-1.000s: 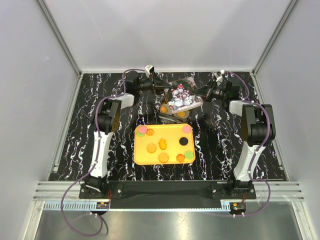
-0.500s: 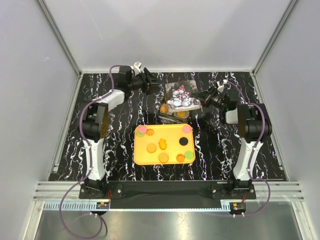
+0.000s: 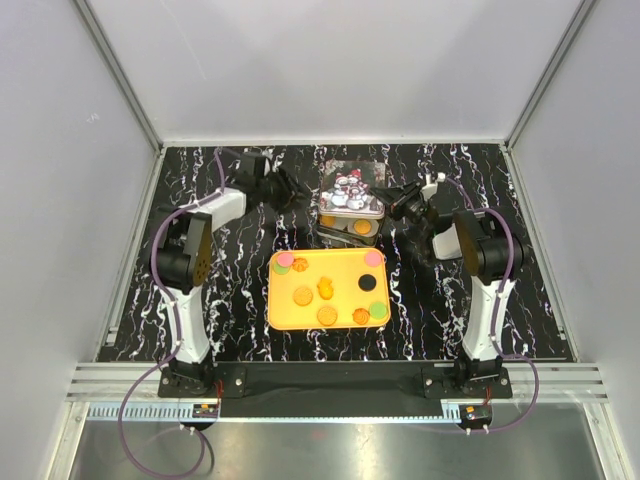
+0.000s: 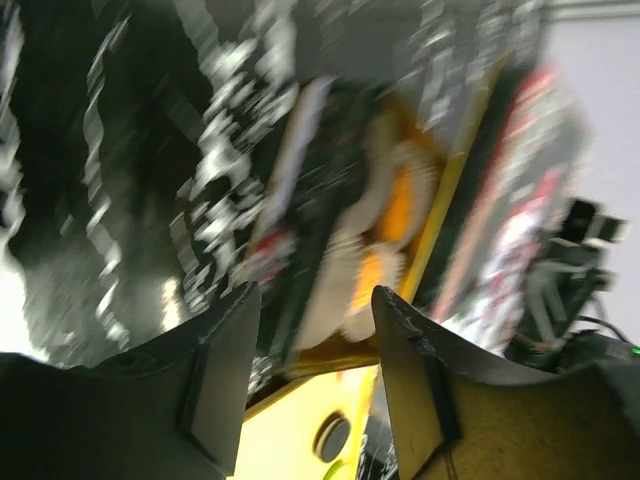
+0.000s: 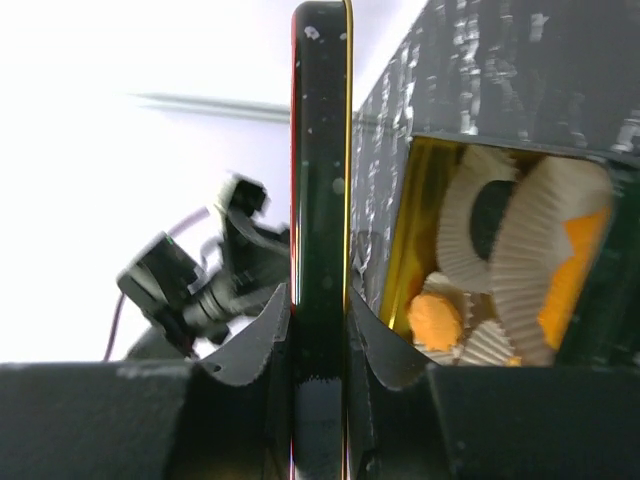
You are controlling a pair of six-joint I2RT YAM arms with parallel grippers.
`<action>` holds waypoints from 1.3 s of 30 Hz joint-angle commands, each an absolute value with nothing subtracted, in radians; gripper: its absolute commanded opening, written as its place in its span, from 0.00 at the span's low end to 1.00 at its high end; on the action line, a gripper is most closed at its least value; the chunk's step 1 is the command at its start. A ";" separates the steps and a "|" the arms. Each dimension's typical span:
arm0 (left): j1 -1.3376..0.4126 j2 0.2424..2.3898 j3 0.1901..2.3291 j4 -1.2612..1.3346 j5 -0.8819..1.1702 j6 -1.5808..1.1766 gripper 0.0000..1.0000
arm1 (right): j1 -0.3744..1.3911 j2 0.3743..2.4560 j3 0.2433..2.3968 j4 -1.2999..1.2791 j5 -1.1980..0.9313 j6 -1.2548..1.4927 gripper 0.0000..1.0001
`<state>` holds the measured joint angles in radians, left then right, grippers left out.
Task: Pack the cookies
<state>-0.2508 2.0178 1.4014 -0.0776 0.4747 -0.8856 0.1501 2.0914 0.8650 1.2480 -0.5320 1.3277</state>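
Several cookies [image 3: 326, 316], orange, black, pink and green, lie on the yellow tray [image 3: 344, 300]. Behind it stands an open tin [image 3: 347, 229] with orange cookies [image 5: 435, 318] in white paper cups [image 5: 520, 250]. My right gripper [image 3: 400, 200] is shut on the edge of the snowman lid [image 3: 350, 190], held roughly flat, picture side up, over the tin; in the right wrist view the gripper [image 5: 320, 320] clamps the thin dark lid [image 5: 320, 150]. My left gripper [image 3: 293, 192] is open and empty just left of the tin; its view [image 4: 315, 300] is blurred.
The black marbled table [image 3: 230, 290] is walled in white on three sides. The tray [image 4: 290, 440] with a black cookie [image 4: 331, 437] lies just in front of the tin. The left arm [image 5: 190, 290] shows beyond the lid in the right wrist view.
My left gripper has drawn back to the left, away from the lid. The lid has swung from tilted above the tin to a position over its back, held by my right gripper alone.
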 commanded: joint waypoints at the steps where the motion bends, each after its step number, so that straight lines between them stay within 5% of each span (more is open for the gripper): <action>1: -0.270 1.987 1.280 -0.020 0.420 -0.913 0.49 | 0.152 2.115 0.839 1.427 -0.413 1.358 0.00; 7: -0.302 1.967 1.166 0.101 0.431 -0.988 0.35 | 0.152 2.123 0.830 1.419 -0.384 1.351 0.00; 24: -0.342 1.996 1.245 0.083 0.432 -0.993 0.41 | 0.137 2.065 0.825 1.364 -0.410 1.321 0.00; 39: -0.394 2.020 1.200 0.216 0.486 -1.077 0.35 | 0.110 2.016 0.782 1.347 -0.433 1.295 0.00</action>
<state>-0.3981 2.0327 1.2198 0.1226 0.4519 -1.0477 0.1139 2.0689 0.7879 1.2690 -0.4149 1.3190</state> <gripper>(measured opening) 0.357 0.252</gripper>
